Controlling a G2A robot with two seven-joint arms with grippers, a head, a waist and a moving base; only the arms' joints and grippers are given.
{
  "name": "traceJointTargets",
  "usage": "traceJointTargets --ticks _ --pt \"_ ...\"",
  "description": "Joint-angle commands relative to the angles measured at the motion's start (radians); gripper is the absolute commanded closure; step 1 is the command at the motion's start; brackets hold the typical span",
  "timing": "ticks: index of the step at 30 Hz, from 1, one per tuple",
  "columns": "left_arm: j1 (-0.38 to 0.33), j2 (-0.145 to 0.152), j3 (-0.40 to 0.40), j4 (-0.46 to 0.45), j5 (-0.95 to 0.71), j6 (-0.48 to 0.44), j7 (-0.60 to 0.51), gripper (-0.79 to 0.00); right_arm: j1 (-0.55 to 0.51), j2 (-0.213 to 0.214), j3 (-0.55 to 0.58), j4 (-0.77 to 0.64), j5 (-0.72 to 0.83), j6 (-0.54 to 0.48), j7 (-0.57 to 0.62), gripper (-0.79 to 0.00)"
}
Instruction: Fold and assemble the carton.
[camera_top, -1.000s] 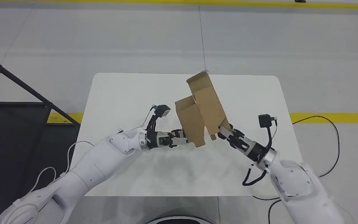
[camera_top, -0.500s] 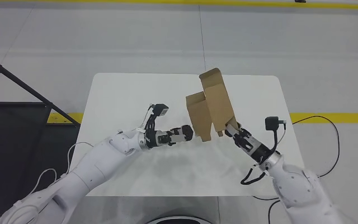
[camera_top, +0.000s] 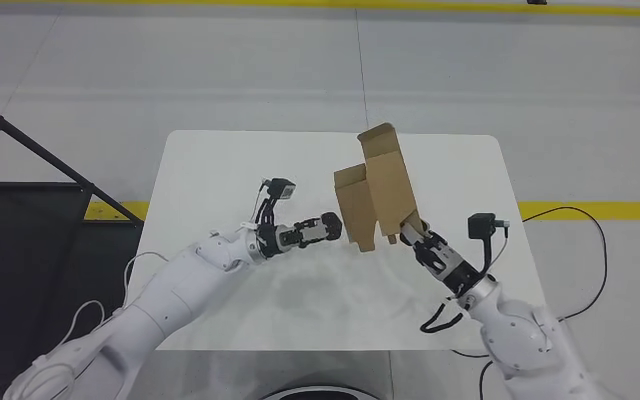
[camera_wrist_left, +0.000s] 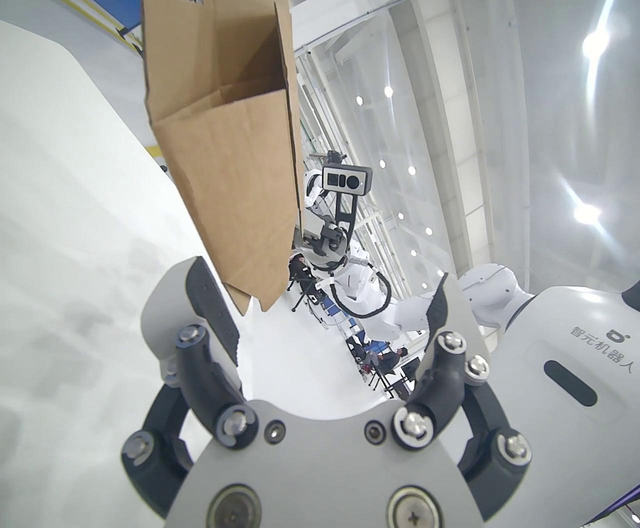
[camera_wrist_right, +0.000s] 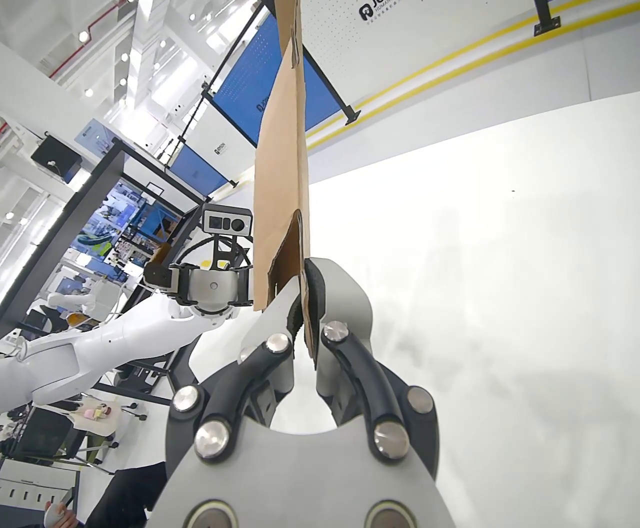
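A brown cardboard carton (camera_top: 378, 190), partly unfolded with flaps sticking out, is held up over the middle of the white table (camera_top: 200, 170). My right gripper (camera_top: 408, 234) is shut on the carton's lower right edge; in the right wrist view the carton (camera_wrist_right: 280, 200) stands edge-on with its corner pinched at the right gripper (camera_wrist_right: 302, 295). My left gripper (camera_top: 332, 227) is open just left of the carton's lower left corner, not touching it. In the left wrist view the carton's (camera_wrist_left: 225, 140) tip hangs just beyond the open left gripper (camera_wrist_left: 325, 295).
The table's left half and front strip around the arms are bare white surface. A yellow floor line (camera_top: 570, 210) runs beside the table's right edge, and a black stand (camera_top: 50, 165) leans off the left side.
The right gripper carried the carton to the right and turned it more upright. The left gripper stayed open near the carton's lower left corner and moved only slightly.
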Motion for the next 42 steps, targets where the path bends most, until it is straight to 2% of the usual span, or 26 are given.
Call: traceJointTargets --ticks 1,14,42 --pt "-0.002 -0.005 -0.001 0.005 0.001 0.001 -0.001 -0.785 -0.001 -0.001 0.0 0.0 -0.007 0.001 0.0 0.0" --pt "-0.005 -0.031 -0.013 0.022 0.023 0.013 -0.013 -0.785 0.007 -0.014 -0.021 -0.006 -0.071 0.047 0.003 0.0" --pt "0.0 -0.056 -0.058 0.006 0.064 0.038 -0.038 -0.785 -0.003 -0.046 -0.083 -0.044 -0.263 0.131 -0.068 0.0"
